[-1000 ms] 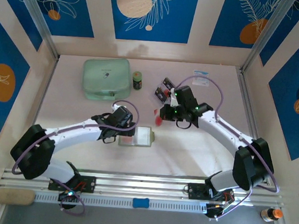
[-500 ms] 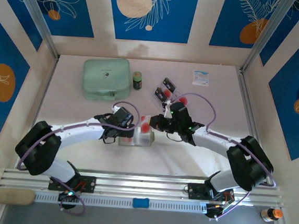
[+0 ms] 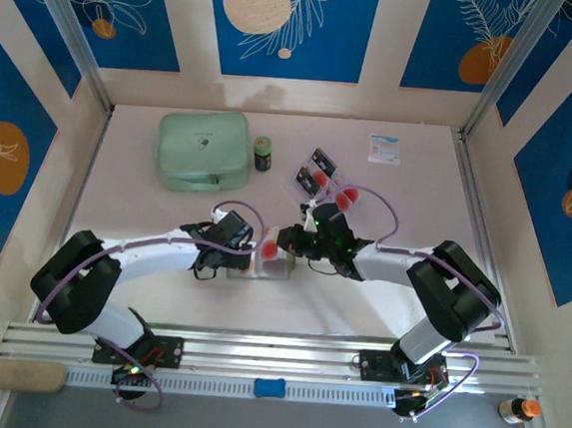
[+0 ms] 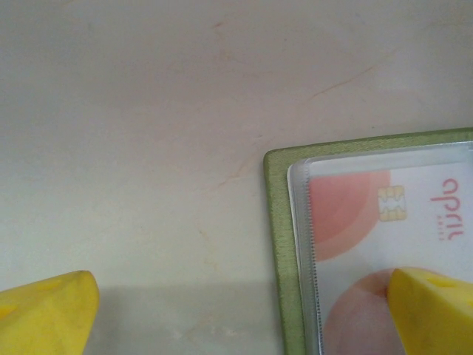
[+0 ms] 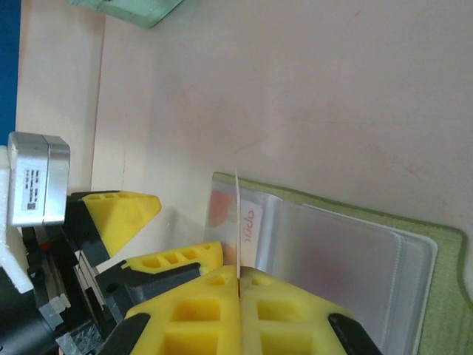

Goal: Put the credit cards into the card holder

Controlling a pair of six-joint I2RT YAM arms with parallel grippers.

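Observation:
The olive-green card holder (image 3: 283, 266) lies open on the table between both arms. One credit card (image 4: 384, 211) sits inside its clear sleeve. My left gripper (image 4: 240, 318) is open and straddles the holder's left edge (image 4: 281, 259), one fingertip (image 4: 432, 310) resting on the sleeve. My right gripper (image 5: 240, 277) is shut on a credit card (image 5: 238, 222), held on edge with its far end at the sleeve's mouth over the holder (image 5: 421, 229). In the top view that card's red circle (image 3: 266, 244) shows just ahead of the right gripper (image 3: 282, 240). The left gripper (image 3: 247, 256) is beside it.
More cards lie in a clear tray (image 3: 317, 172) behind the holder, with one loose card (image 3: 347, 195) next to it. A mint-green zip case (image 3: 203, 150), a small dark bottle (image 3: 262, 153) and a white packet (image 3: 384, 148) stand along the back.
My right gripper has carried the card left and towards the near edge, from beside the tray to the open holder. The left gripper has stayed open at the holder.

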